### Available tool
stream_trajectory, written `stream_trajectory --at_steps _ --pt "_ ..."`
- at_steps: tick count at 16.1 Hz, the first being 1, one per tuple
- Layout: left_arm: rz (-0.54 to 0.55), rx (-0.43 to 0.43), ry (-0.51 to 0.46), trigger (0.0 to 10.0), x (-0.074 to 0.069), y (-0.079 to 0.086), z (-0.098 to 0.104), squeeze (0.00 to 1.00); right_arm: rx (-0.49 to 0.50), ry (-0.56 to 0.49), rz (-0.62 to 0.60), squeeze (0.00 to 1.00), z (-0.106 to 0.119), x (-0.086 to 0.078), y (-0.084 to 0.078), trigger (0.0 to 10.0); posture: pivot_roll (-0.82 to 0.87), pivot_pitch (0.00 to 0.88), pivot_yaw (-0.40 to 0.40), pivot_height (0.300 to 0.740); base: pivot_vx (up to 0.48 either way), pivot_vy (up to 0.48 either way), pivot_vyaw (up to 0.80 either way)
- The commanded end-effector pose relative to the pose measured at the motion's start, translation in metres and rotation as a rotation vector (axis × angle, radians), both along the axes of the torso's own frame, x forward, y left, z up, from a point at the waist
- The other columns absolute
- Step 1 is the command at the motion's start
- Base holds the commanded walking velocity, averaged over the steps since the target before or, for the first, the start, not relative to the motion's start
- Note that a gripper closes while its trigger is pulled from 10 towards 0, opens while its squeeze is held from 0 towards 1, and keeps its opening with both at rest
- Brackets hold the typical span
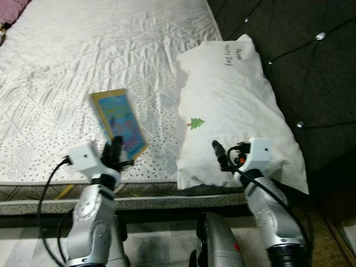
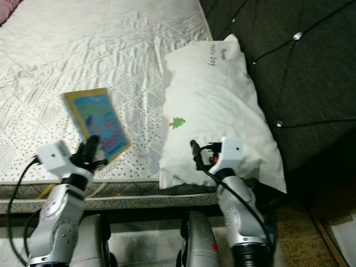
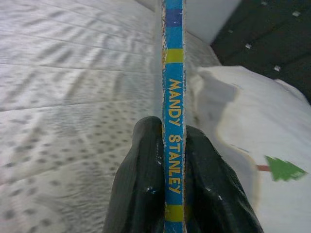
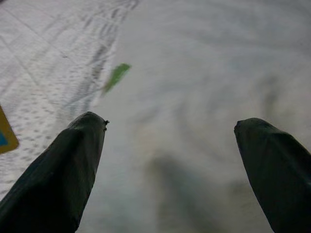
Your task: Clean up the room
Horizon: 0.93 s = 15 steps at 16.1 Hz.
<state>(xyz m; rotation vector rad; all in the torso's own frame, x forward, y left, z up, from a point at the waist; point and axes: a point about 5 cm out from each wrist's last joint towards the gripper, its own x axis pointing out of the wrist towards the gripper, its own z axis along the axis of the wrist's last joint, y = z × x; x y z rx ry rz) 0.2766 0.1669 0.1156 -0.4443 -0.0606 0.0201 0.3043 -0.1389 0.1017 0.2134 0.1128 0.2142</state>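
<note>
A thin blue picture book with a yellow border (image 1: 119,122) is held up over the white quilted bed (image 1: 83,61). My left gripper (image 1: 115,150) is shut on its lower edge; in the left wrist view the two fingers (image 3: 141,184) clamp the blue spine (image 3: 174,111) lettered MANDY STANLEY. A white pillow with a small green tree print (image 1: 233,105) lies on the bed's right side. My right gripper (image 1: 218,153) hovers just above the pillow's near end, open, with the pillow (image 4: 194,97) showing between its fingers (image 4: 63,170).
A dark tufted headboard (image 1: 311,72) with silver buttons runs along the right of the bed. The mattress's front edge (image 1: 150,192) lies just before my arms. A pink item (image 1: 11,11) sits at the far left corner of the bed.
</note>
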Motion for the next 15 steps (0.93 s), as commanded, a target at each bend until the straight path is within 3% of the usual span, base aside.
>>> stream_trajectory --at_steps 1,5,8,11,13,14,15 --pt "0.009 0.002 -0.014 10.0 0.001 0.001 0.002 0.0 -0.008 -0.002 0.0 0.0 0.0 0.0 -0.002 10.0 -0.06 0.166 -0.071 0.578 0.0 0.0 0.0" --pt "0.019 0.001 -0.075 10.0 0.015 0.01 0.004 0.0 -0.01 -0.007 0.007 0.0 0.001 0.0 -0.001 10.0 -0.08 0.159 -0.081 0.543 0.0 0.0 0.0" --pt "0.025 -0.081 -0.132 10.0 0.027 0.009 0.007 0.0 -0.023 -0.013 0.003 0.0 0.003 0.0 -0.004 10.0 -0.11 0.154 -0.084 0.543 0.0 0.0 0.0" --pt "0.046 -0.193 -0.128 10.0 0.045 0.003 -0.003 0.0 -0.06 -0.027 -0.022 0.0 0.009 -0.003 -0.019 10.0 -0.17 0.152 -0.09 0.543 0.0 0.0 0.0" --pt "0.034 -0.338 -0.129 10.0 0.059 -0.003 -0.01 0.0 -0.09 -0.034 -0.042 0.0 0.013 -0.006 -0.032 10.0 -0.21 0.153 -0.098 0.543 0.0 0.0 0.0" --pt "0.036 -0.343 -0.124 10.0 0.062 -0.003 -0.011 0.0 -0.092 -0.035 -0.044 0.0 0.014 -0.006 -0.033 10.0 -0.21 0.152 -0.098 0.543 0.0 0.0 0.0" --pt "0.036 -0.424 -0.103 10.0 0.067 -0.006 -0.017 0.0 -0.103 -0.042 -0.044 0.0 0.016 -0.007 -0.036 10.0 -0.24 0.148 -0.099 0.543 0.0 0.0 0.0"
